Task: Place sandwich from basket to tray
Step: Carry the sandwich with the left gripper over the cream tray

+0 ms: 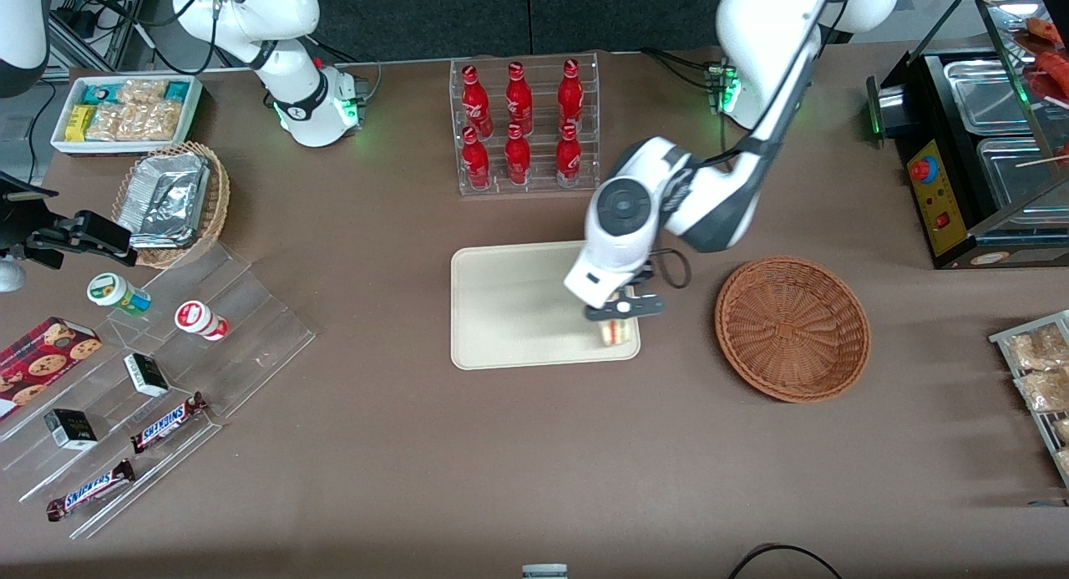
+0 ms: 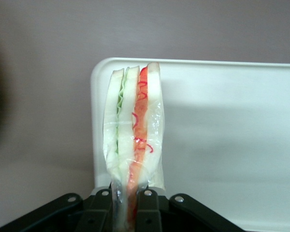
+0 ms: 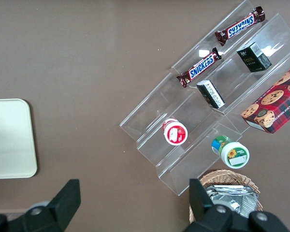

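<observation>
Gripper (image 1: 625, 309) clamped on the wrapped sandwich (image 2: 133, 130) above the tray (image 1: 509, 307) corner; empty wicker basket (image 1: 792, 328) beside it; cola bottle rack (image 1: 524, 124) farther back.

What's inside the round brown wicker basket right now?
Nothing shows inside the basket, only its bare woven bottom, and none of it is covered. The sandwich is clamped in the left arm's end effector over the tray, at the corner nearest the basket.

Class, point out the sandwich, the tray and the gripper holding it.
sandwich (image 2: 134, 130), left wrist view: wrapped cut edge.
tray (image 1: 509, 303), front view: bare floor.
gripper (image 1: 623, 308), front view: between fingertips, shut on the sandwich, over the tray.
</observation>
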Robot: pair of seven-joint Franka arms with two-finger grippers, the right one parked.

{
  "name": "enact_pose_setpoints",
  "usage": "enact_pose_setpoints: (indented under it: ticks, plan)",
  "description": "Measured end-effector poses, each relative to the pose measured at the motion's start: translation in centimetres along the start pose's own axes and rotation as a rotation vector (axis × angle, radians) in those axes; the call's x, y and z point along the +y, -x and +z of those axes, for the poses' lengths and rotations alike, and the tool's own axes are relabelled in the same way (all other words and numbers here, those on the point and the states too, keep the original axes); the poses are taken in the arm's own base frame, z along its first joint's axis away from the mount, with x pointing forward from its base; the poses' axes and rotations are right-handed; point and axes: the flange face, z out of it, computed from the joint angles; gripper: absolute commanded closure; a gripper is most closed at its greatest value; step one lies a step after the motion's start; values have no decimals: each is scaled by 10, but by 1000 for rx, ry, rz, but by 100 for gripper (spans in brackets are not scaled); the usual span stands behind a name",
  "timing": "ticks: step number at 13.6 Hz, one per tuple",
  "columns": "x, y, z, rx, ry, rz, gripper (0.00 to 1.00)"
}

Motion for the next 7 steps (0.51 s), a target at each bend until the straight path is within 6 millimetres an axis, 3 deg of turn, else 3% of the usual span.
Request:
enact_pose_setpoints:
  ticks: [3, 7]
  plan:
    - [36, -4, 5, -4, 44, 14, 100]
    - [60, 5, 19, -24, 57, 65, 100]
